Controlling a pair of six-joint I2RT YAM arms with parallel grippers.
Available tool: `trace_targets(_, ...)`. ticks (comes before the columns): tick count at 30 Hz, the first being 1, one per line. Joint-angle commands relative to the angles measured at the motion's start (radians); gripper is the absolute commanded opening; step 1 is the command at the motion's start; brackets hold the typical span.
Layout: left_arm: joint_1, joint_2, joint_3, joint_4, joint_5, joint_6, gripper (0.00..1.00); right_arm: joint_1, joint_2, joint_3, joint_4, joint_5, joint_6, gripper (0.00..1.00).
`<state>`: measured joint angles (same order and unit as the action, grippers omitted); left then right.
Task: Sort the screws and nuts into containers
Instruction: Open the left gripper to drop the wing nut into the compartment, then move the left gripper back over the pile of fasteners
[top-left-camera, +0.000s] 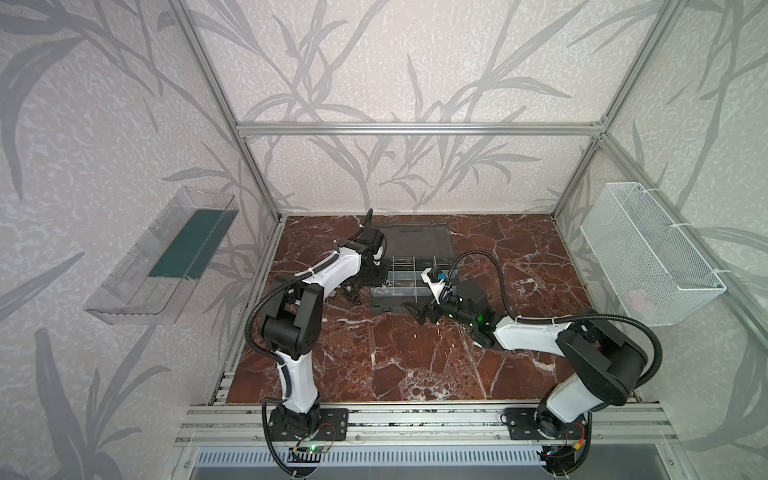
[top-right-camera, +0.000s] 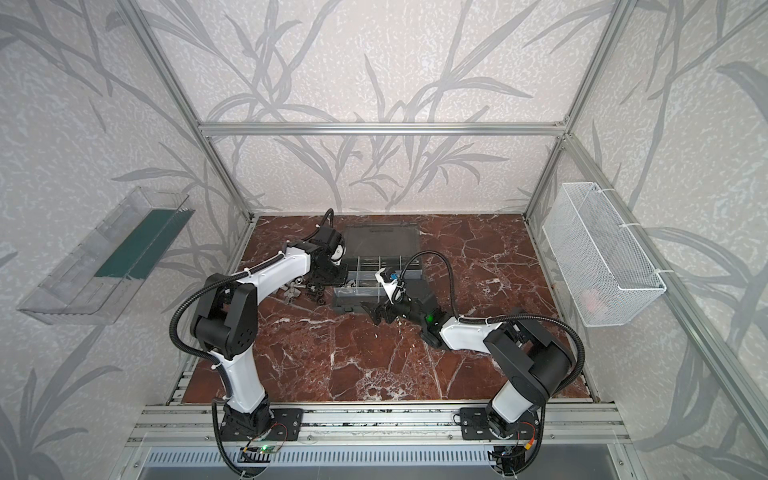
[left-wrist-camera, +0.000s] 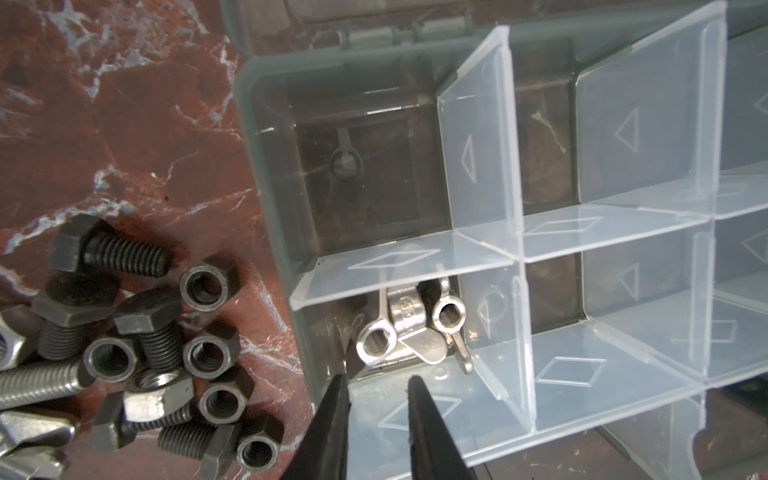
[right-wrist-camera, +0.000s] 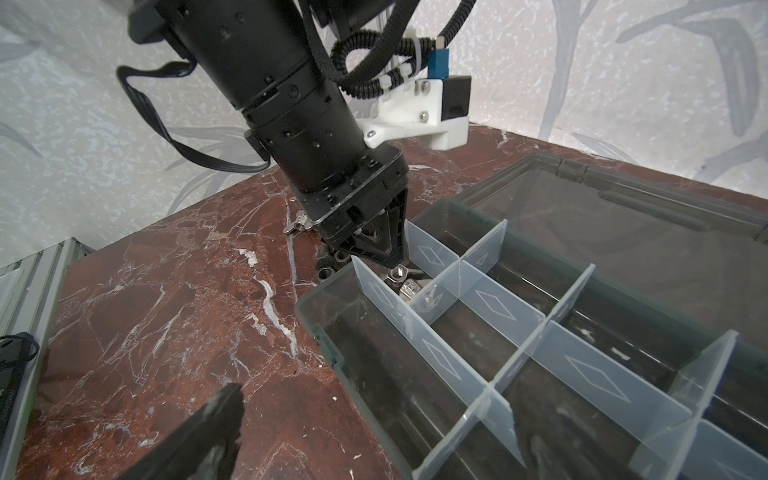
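**Entry: sorting station, drop-off step**

- Left gripper (left-wrist-camera: 376, 411): we log its jaws a little apart with nothing between them. The tips hang over a compartment (left-wrist-camera: 361, 376) on the left edge of the organizer case (left-wrist-camera: 249, 124).
- Wing nuts (left-wrist-camera: 411, 328): silver, a few of them, lying tangled on that compartment's floor below the tips. The compartment next to it by the hinge looks empty.
- Loose stock, on the table (top-left-camera: 415, 365) just beside the case's left wall: black screws (left-wrist-camera: 124, 253), black nuts (left-wrist-camera: 208, 284), a silver screw (left-wrist-camera: 37, 386) and a silver hex nut (left-wrist-camera: 158, 399), all heaped and touching.
- Right gripper (top-left-camera: 419, 312): jaws spread wide and empty, over bare table in front of the case and apart from it.

**Handling note (our judgement):** this looks like the end of a deposit.
- We would lift the left gripper straight up, clear of the translucent dividers (left-wrist-camera: 478, 137), before swinging it to the heap, so that no divider gets knocked.
- For the next pick we favour the black nut on the heap's edge nearest the case. We would come down vertically and close the jaws across its flats.
- Kinds stay separate, so black nuts and screws should go in compartments of their own, not in with the wing nuts.
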<state>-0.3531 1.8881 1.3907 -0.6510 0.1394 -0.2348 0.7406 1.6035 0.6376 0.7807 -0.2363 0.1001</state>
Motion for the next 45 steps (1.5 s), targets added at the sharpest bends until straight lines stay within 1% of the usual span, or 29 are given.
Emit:
trace_targets(1, -0.001, 0.009, 0.031, -0.024, -0.011, 0.022, 0.26, 0.007, 0.006, 0.025, 0.008, 0.003, -0.008, 0.99)
trace_targets(5, -0.001, 0.0, 0.03, -0.022, -0.012, 0.021, 0.26, 0.006, 0.008, 0.027, 0.006, 0.002, -0.008, 0.99)
trace_targets(15, 0.0, -0.079, -0.008, 0.024, -0.059, 0.033, 0.41, 0.008, 0.009, 0.029, 0.005, 0.002, -0.008, 0.99)
trace_targets(21, 0.006, -0.155, -0.046, 0.062, -0.132, 0.034, 0.47, 0.01, 0.01, 0.029, 0.003, 0.003, -0.008, 0.99)
trace_targets(24, 0.008, -0.205, -0.073, 0.085, -0.206, 0.019, 0.51, 0.011, 0.01, 0.029, 0.003, 0.005, -0.01, 0.99)
trace_targets(27, 0.009, -0.253, -0.096, 0.099, -0.284, 0.02, 0.6, 0.011, 0.01, 0.029, 0.002, 0.006, -0.009, 0.99)
trace_targets(31, 0.024, -0.315, -0.14, 0.126, -0.377, 0.015, 0.81, 0.013, 0.01, 0.03, 0.002, 0.007, -0.008, 0.99)
trace_targets(33, 0.043, -0.35, -0.181, 0.159, -0.396, -0.001, 0.88, 0.012, 0.009, 0.028, 0.002, 0.008, -0.01, 0.99)
trace_targets(35, 0.065, -0.381, -0.213, 0.177, -0.409, -0.027, 0.98, 0.014, 0.006, 0.029, 0.002, 0.008, -0.011, 0.99)
trace_targets(36, 0.073, -0.391, -0.219, 0.172, -0.426, -0.034, 0.99, 0.014, 0.004, 0.027, 0.002, 0.01, -0.012, 0.99)
trace_targets(39, 0.088, -0.392, -0.194, 0.118, -0.495, -0.037, 0.99, 0.016, 0.011, 0.029, 0.003, 0.012, -0.015, 0.99)
trace_targets(41, 0.117, -0.377, -0.166, 0.069, -0.469, -0.053, 1.0, 0.019, 0.013, 0.029, 0.002, 0.014, -0.016, 0.99)
trace_targets(45, 0.24, -0.305, -0.134, -0.038, -0.277, -0.144, 1.0, 0.025, 0.007, 0.029, -0.001, 0.015, -0.022, 0.99)
